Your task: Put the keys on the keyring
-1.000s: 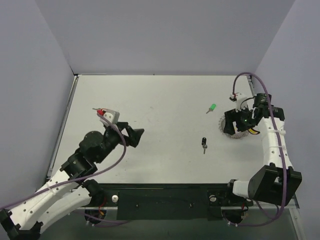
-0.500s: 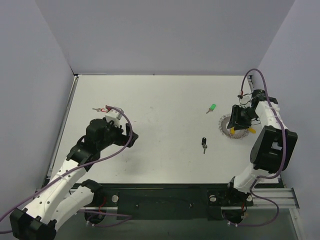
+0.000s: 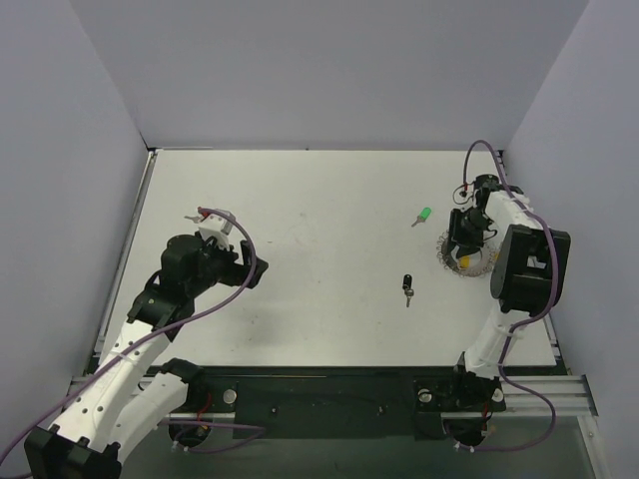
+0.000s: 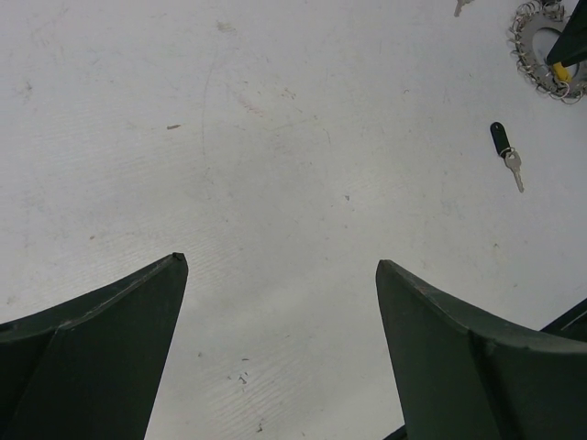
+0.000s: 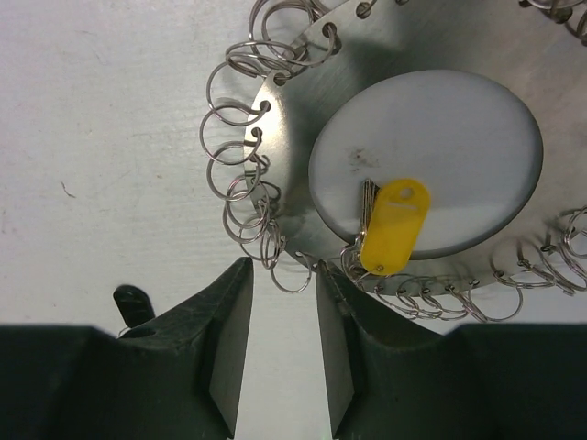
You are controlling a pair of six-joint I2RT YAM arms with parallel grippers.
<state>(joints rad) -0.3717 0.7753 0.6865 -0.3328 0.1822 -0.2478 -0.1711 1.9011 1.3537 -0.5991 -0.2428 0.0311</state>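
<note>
The keyring (image 5: 303, 119) is a flat metal disc edged with several small wire rings, at the table's right (image 3: 469, 255). A yellow-headed key (image 5: 394, 226) lies on the disc, hooked to a ring. My right gripper (image 5: 284, 264) hovers at the disc's rim with its jaws narrowly apart; one small ring (image 5: 295, 275) lies between the tips, unclamped. In the top view the right gripper (image 3: 464, 239) covers part of the keyring. A green-headed key (image 3: 423, 216) and a dark-headed key (image 3: 407, 287) lie loose nearby. My left gripper (image 4: 277, 261) is wide open over bare table.
A red-headed key (image 3: 197, 215) lies beside the left wrist at the table's left. The left wrist view shows the dark-headed key (image 4: 503, 147) and the keyring (image 4: 532, 37) far off at the upper right. Grey walls close in the table (image 3: 329, 200).
The right arm folded in and its gripper settled lower onto the keyring's edge while its jaws narrowed. The left arm drew back slightly, still open.
</note>
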